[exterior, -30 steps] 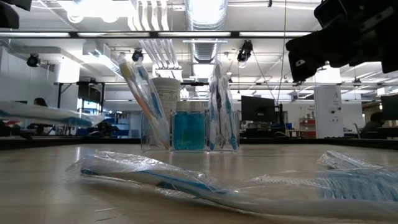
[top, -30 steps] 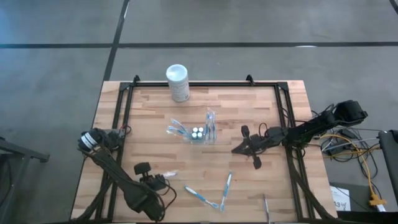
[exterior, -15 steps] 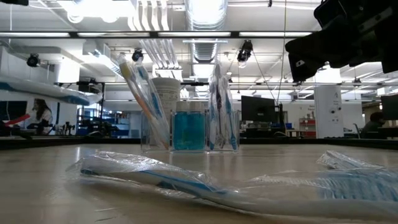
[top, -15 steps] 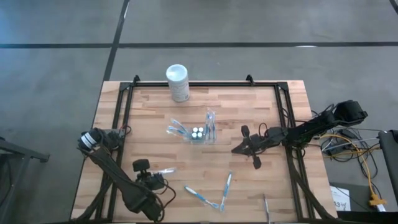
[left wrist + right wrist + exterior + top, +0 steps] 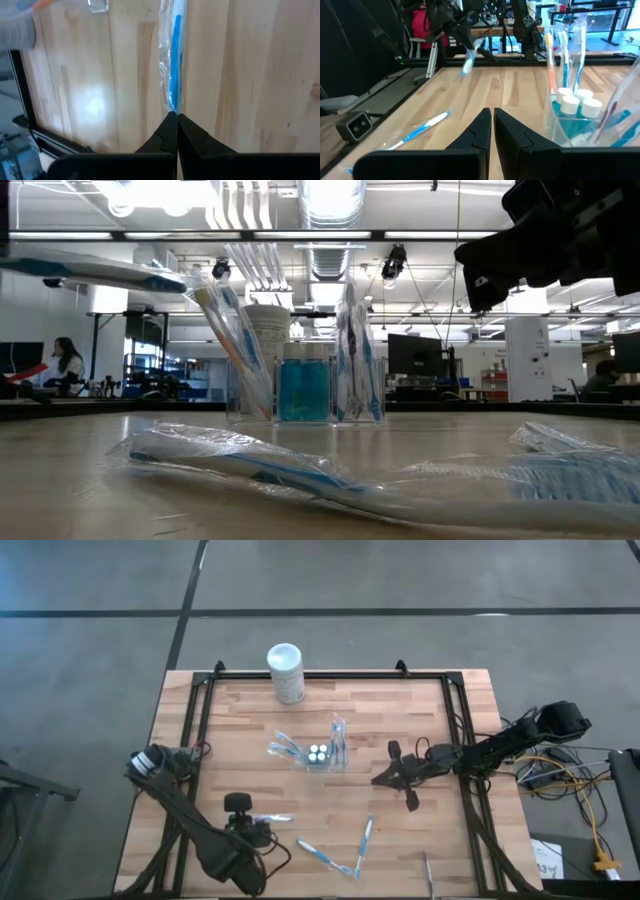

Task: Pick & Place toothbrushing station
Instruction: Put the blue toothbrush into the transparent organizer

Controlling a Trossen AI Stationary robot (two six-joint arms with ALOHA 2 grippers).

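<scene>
**A:** Where is the toothbrushing station (image 5: 318,754)?

**B:** It stands in the middle of the wooden table (image 5: 400,710). It is a clear plastic holder. It has toothbrushes leaning in it and four small white caps on little blue bottles (image 5: 574,107).

**A:** What is the left gripper (image 5: 256,819) doing?

**B:** It is near the front left part of the table. Its two fingers are pinched tight on the end of a wrapped blue toothbrush (image 5: 172,70). The brush is up in the air, off the wood.

**A:** And the right gripper (image 5: 378,780)?

**B:** It hangs just to the right of the station. Its fingers are pressed together and they hold nothing.

**A:** Is there any writing?

**B:** A white canister (image 5: 286,673) stands at the back edge of the table. It has a label, but I cannot read the words on it.

**A:** What else is on the table?

**B:** Two more wrapped toothbrushes lie near the front. One (image 5: 322,857) is flat on the wood and the other (image 5: 365,842) is just beside it. A person (image 5: 62,365) sits far off in the room behind.
</scene>
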